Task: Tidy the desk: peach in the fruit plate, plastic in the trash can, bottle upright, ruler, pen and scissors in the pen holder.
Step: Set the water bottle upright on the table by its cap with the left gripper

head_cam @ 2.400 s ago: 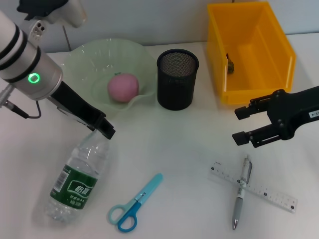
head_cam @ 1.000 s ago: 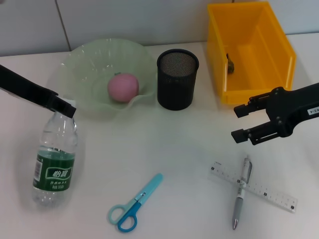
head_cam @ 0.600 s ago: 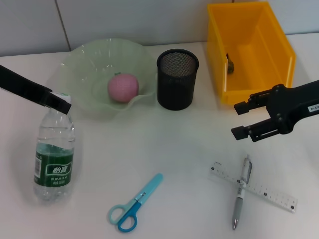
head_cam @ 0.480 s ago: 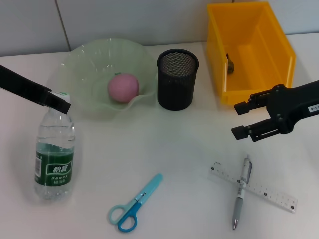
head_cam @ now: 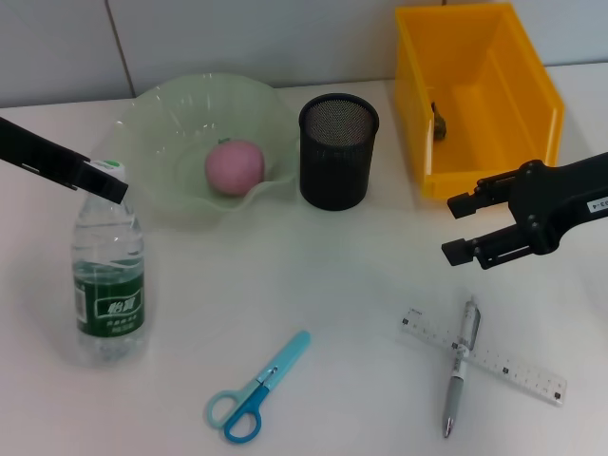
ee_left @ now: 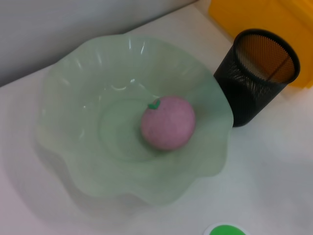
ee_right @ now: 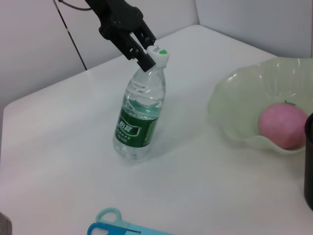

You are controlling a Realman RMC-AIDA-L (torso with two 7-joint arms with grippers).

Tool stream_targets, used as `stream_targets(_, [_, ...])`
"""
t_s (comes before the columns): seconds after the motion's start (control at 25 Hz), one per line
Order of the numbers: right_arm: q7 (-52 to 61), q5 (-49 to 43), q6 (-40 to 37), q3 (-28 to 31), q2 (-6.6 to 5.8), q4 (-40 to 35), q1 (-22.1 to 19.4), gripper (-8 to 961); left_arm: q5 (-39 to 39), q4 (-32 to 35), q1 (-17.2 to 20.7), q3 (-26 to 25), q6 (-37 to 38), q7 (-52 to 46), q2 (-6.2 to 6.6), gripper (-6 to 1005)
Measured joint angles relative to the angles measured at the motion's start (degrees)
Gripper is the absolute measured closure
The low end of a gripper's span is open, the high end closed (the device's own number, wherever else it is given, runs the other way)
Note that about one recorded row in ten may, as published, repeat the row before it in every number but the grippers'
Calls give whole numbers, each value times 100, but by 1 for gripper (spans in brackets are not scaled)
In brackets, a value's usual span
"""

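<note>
My left gripper [head_cam: 99,180] is shut on the neck of the clear bottle [head_cam: 109,280], which stands nearly upright on the desk's left side; the right wrist view shows the bottle [ee_right: 141,111] with the left gripper [ee_right: 143,53] at its green cap. The pink peach [head_cam: 235,166] lies in the green fruit plate [head_cam: 161,119]. The blue scissors [head_cam: 256,389] lie at the front. The pen [head_cam: 459,369] lies across the ruler [head_cam: 513,366]. My right gripper [head_cam: 462,228] hovers open above them. The black mesh pen holder [head_cam: 339,150] is empty.
The yellow trash can [head_cam: 532,104] stands at the back right with a small dark piece [head_cam: 438,122] inside; I cannot tell whether it is the plastic. In the left wrist view the peach [ee_left: 167,122], the plate [ee_left: 73,98] and the pen holder [ee_left: 257,73] show.
The left gripper has swung the bottle from lying tilted to standing nearly upright, farther left. The right gripper has barely moved.
</note>
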Motion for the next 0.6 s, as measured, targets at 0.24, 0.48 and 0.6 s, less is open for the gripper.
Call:
stream_targets(0.24, [12, -7, 0, 0, 0, 0, 6, 192, -83, 136, 16, -41, 52, 0, 11, 566])
stream_targets(0.48, [38, -7, 3, 0, 3, 0, 8, 192, -84, 313, 42, -43, 110, 0, -16, 566])
stream_targets(0.6, [53, -7, 6, 0, 6, 0, 9, 193, -83, 417, 58, -42, 110, 0, -18, 567])
